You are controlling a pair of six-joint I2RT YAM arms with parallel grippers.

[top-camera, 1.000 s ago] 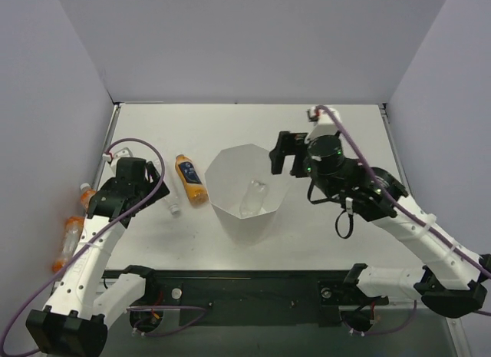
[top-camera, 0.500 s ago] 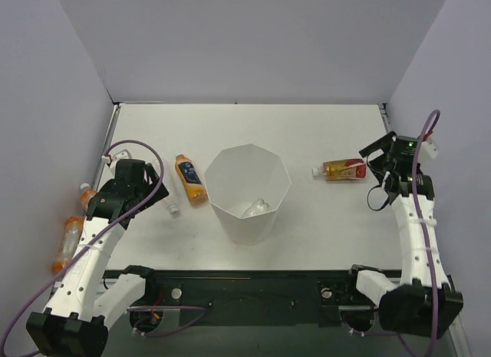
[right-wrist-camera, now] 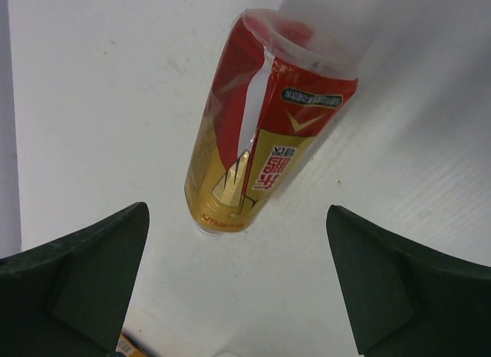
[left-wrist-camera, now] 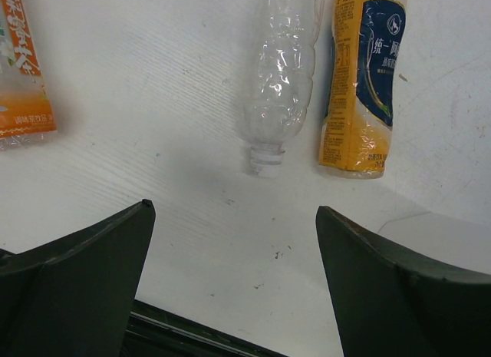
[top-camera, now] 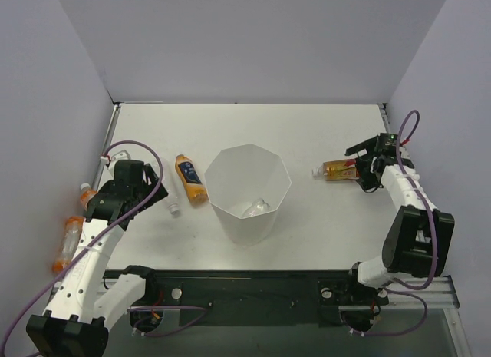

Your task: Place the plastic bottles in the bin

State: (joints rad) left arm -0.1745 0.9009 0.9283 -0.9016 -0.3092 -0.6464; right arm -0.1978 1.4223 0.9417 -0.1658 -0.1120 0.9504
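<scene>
The white faceted bin (top-camera: 222,166) stands mid-table with one clear bottle (top-camera: 257,209) lying inside. A red-and-gold labelled bottle (top-camera: 337,170) (right-wrist-camera: 265,134) lies to its right, white cap toward the bin. My right gripper (top-camera: 358,168) (right-wrist-camera: 236,209) is open, and the bottle's base end sits just at the mouth of the fingers, untouched. Left of the bin lie an orange bottle with a dark blue label (top-camera: 190,179) (left-wrist-camera: 364,80) and a clear empty bottle (top-camera: 172,203) (left-wrist-camera: 280,73). My left gripper (top-camera: 153,185) (left-wrist-camera: 232,209) hangs open over the table just short of the clear bottle's neck.
Two more orange bottles (top-camera: 69,242) (top-camera: 86,193) lie at the far left beside the table edge and wall; one with an orange label (left-wrist-camera: 23,73) shows in the left wrist view. The right wall is close behind the right gripper.
The right arm swung from over the bin to the right side and closed in on the red-labelled bottle. The clear bottle settled in the bin. The left arm stayed put.
</scene>
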